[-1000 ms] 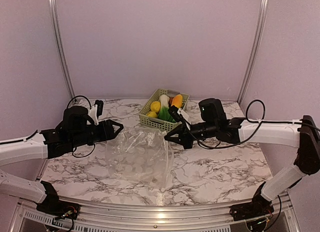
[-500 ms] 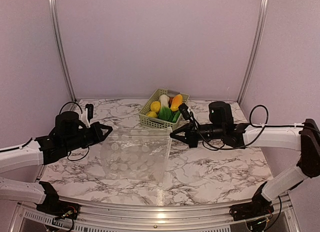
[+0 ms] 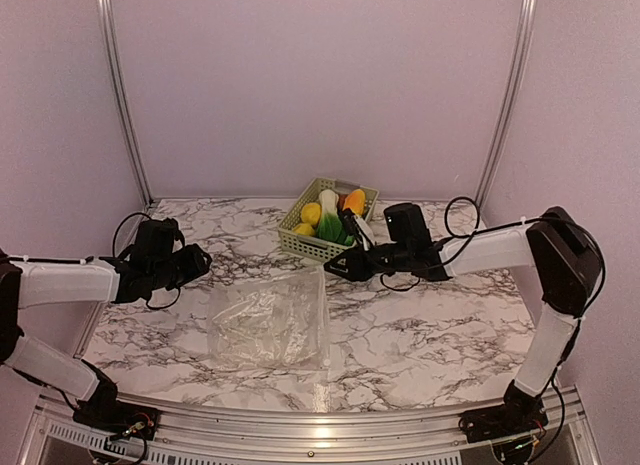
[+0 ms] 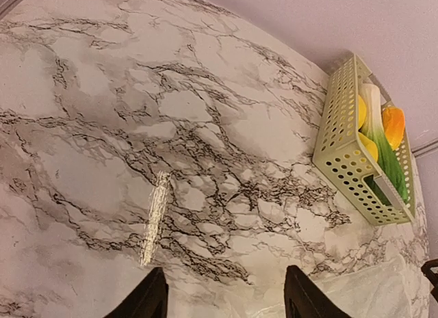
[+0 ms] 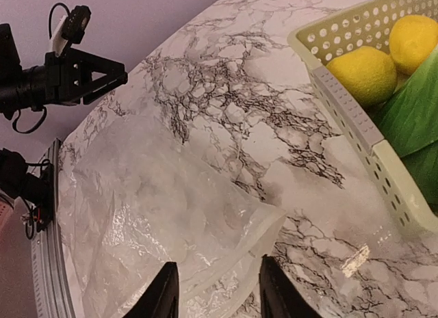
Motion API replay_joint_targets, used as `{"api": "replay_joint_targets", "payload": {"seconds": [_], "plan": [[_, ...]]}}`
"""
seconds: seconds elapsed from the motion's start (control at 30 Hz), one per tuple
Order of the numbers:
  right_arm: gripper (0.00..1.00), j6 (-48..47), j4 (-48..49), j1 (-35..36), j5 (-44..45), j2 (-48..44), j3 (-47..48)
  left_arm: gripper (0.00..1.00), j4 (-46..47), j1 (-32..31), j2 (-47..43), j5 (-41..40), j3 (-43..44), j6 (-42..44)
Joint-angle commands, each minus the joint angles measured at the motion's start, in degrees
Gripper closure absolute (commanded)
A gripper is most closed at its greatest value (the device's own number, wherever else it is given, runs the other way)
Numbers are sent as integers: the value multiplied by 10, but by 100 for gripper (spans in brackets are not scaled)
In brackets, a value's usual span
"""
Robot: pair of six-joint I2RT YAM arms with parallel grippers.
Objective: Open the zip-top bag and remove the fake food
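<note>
One clear zip-top bag [image 3: 270, 320] lies at centre frame. One pale green basket [image 3: 305, 245] at upper centre holds two yellow lemons [image 3: 311, 213], one orange mango [image 3: 354, 201] and one white-green leafy vegetable [image 3: 328, 199].

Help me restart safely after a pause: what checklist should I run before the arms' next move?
1. Left gripper jaws open, holding nothing: ok.
2. Right gripper jaws open, holding nothing: ok.
3. zip-top bag lies on the table, gripped by neither arm: ok.
4. No coloured piece visible inside the bag: ok.
5. fake food sits in the basket: ok.
6. Bag open or sealed: cannot tell.
</note>
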Motion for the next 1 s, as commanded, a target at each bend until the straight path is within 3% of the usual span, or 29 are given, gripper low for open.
{"api": "replay_joint_targets", "payload": {"seconds": [0.0,0.13,0.2,0.23,0.6,0.77,0.97], "plan": [[51,17,-21,-12,38,-9,34,29,-25,32,18,-20,50,33],[17,18,-31,-31,41,-50,28,3,-62,44,11,-14,95,64],[4,19,-34,-48,35,-77,20,1,-89,48,4,-14,119,78],[2,19,-37,-60,33,-91,18,1,-102,50,1,-11,131,85],[1,25,-57,-241,-16,-236,-49,1,-256,75,-21,-40,244,133],[1,34,-44,-312,-29,-294,-131,1,-260,76,-60,-63,192,129],[1,39,-32,-330,-21,-346,-214,1,-230,76,-88,-55,92,89]]}}
